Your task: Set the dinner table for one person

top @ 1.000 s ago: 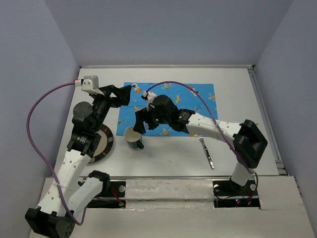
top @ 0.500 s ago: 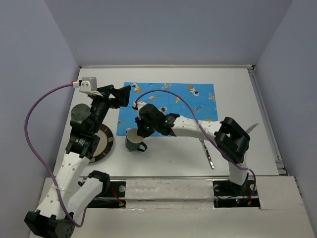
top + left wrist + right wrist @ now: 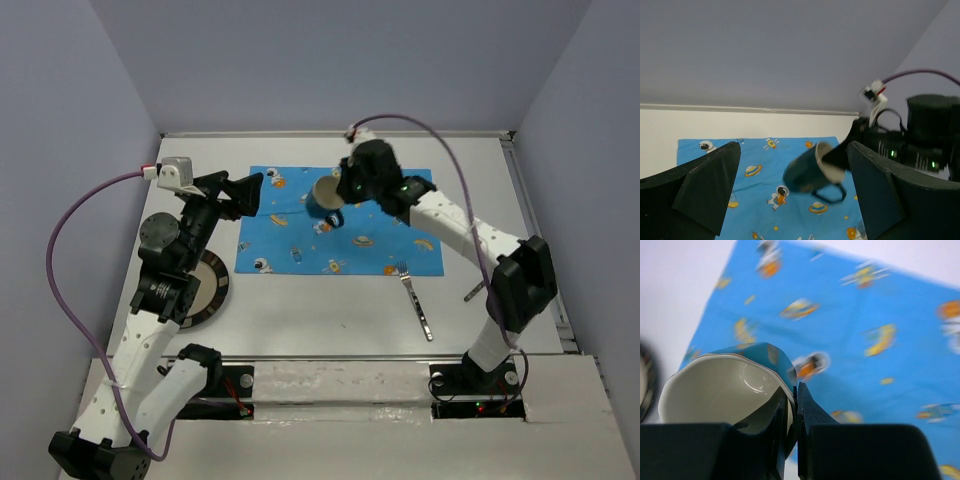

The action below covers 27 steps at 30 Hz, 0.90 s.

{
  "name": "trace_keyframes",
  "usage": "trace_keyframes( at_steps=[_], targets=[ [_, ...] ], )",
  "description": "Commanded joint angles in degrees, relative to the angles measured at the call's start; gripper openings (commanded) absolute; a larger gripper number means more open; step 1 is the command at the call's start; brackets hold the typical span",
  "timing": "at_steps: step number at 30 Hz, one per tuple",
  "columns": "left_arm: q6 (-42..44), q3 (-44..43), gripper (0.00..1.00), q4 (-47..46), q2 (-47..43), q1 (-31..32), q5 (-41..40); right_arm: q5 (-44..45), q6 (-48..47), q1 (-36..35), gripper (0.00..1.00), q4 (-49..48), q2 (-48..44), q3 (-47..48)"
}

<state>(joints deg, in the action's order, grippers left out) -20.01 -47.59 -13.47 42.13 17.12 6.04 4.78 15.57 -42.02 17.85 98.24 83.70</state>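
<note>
Starting at the near edge, where both arm bases were bolted, the large flat matte white dinner table spread out beneath everything and ran back to the grey far wall. It looked rigid, heavy and fixed in place, with a smooth hard top; it was judged a surface to set pieces down on rather than anything to grip, and ceramic would need lowering onto it gently. On its left side, partly hidden under the left arm, lay a round plate with a dark rim. To the right a slim silver metal fork lay flat on the bare top, tines touching the near edge of the cloth. Beyond them a rectangular blue cloth mat printed with cartoon astronauts and planets lay flat across the middle. The left gripper hovered over the mat's left end with its jaws spread as wide as they went, holding nothing. Farther back, the right gripper was pinched on the wall of a dark teal ceramic mug with a cream inside, one finger within the rim and one outside. The mug hung tilted above the far part of the mat, its handle underneath, clear of the cloth. It looked light but glossy, so a rim pinch seemed prone to slipping
</note>
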Motion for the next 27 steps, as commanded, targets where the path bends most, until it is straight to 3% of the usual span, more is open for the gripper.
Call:
trace_keyframes(
  at_steps=[1,4,11,17,27],
  targets=[
    [-0.12,0.04,0.99,-2.70,-1.17,-0.43,1.25,1.91,-1.42,16.22,0.00,-0.45,-0.96,6.20],
    [-0.38,0.13,0.99,-2.79,-1.00,-0.43,1.43,-1.34,-0.72,24.05,0.00,0.78,2.82,9.10],
    [-0.73,0.04,0.99,-2.87,-0.38,-0.34,2.22,-1.96,-0.19,35.06,0.00,4.12,12.49,18.50],
    [-0.82,-0.13,0.99,-2.87,-0.12,-0.34,2.48,-2.23,-1.51,38.50,0.00,8.87,19.88,27.81],
    [-1.08,-0.04,0.99,-2.87,0.23,-0.34,2.57,-6.42,-1.25,40.44,0.00,11.07,24.28,29.94]
  ],
)
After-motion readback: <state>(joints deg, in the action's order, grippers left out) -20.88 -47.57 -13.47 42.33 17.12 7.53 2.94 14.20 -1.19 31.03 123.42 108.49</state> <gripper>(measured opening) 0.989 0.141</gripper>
